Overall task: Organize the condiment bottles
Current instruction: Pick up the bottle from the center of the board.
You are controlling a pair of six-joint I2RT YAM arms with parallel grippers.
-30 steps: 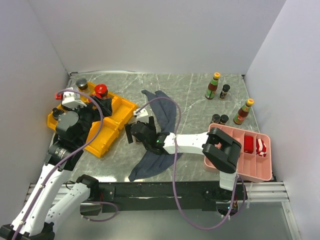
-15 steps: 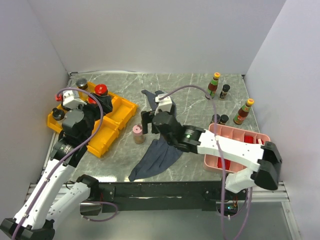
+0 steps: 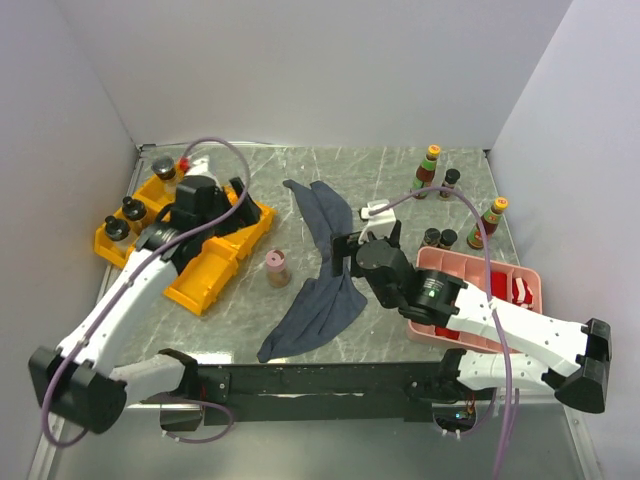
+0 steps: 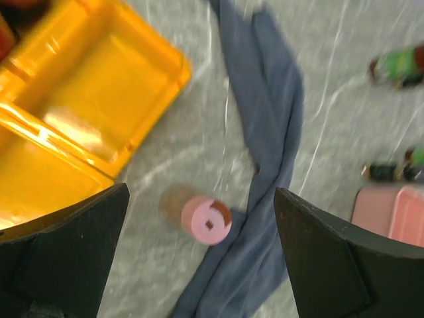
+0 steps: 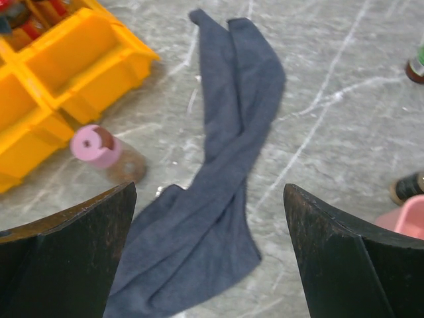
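Observation:
A pink-capped shaker (image 3: 277,267) stands alone on the marble beside the yellow tray (image 3: 215,265). My left gripper (image 3: 232,200) hangs open above the tray's right side. In the left wrist view the shaker (image 4: 207,220) lies below and between the spread fingers of the left gripper (image 4: 201,192), untouched. My right gripper (image 3: 365,242) is open over the grey-blue cloth (image 3: 325,270), with the shaker (image 5: 96,144) off to its left. Two orange-capped sauce bottles (image 3: 427,170) (image 3: 487,222) and small black-capped bottles (image 3: 450,183) (image 3: 440,238) stand at the back right. Black-capped bottles (image 3: 125,218) and a silver-capped jar (image 3: 163,165) sit in the tray's left end.
The pink tray (image 3: 480,262) lies at the front right, half under my right arm. The cloth (image 5: 225,185) runs diagonally across the middle. White walls close in the table on three sides. The yellow tray's near compartments (image 4: 99,79) hold nothing.
My right arm has drawn back to the right, leaving the pink-capped shaker standing by the tray. My left arm has swung from the tray's back left toward the shaker.

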